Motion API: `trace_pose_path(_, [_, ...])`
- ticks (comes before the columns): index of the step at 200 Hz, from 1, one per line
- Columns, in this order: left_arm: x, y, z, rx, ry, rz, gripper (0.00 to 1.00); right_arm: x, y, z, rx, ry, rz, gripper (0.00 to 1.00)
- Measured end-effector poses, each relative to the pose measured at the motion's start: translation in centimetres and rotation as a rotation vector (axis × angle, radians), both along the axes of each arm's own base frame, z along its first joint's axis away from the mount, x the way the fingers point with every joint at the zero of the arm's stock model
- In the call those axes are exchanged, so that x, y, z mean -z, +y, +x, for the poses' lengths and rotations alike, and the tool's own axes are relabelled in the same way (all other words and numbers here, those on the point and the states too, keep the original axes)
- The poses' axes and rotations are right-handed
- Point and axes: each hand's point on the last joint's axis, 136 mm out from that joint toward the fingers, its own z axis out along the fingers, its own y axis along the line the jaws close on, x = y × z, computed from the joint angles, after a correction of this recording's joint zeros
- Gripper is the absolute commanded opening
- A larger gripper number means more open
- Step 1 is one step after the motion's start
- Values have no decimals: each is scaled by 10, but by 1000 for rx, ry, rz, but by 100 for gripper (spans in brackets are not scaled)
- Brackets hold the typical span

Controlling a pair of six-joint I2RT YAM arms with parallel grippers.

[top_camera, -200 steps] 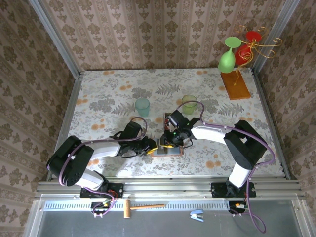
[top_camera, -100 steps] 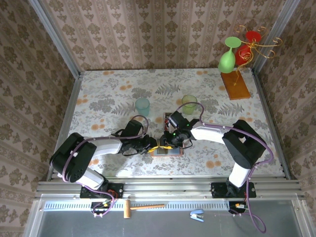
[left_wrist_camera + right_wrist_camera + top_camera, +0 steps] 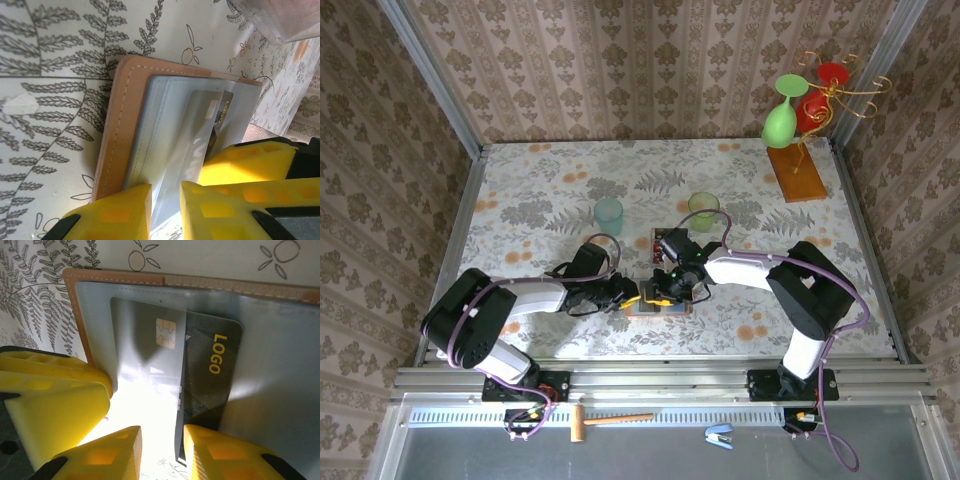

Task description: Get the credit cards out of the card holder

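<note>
Floral table (image 3: 520, 200), near edge: open card holder (image 3: 120, 130). Right wrist view reads LOGO on dark card (image 3: 210, 365); overhead cannot. Both narrow: left gripper (image 3: 166, 192) straddles holder's edge, right gripper (image 3: 162, 437) card's; grip unclear.

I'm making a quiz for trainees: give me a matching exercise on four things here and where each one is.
Things: 1 teal cup; 2 hammer; 3 dark card; 4 green wine glass.
Places: A hanging on the glass stand; B partly in the card holder; C on the near ledge; D on the table, left of the green cup.
Pairs: 1-D; 2-C; 3-B; 4-A.
</note>
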Motion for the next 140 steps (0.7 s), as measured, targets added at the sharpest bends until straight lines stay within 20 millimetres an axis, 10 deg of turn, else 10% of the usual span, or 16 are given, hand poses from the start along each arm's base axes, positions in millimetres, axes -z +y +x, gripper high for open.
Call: trace_pose_path(140, [-1, 4, -4, -1, 11, 11, 23, -7, -6, 3, -9, -37, -31, 29])
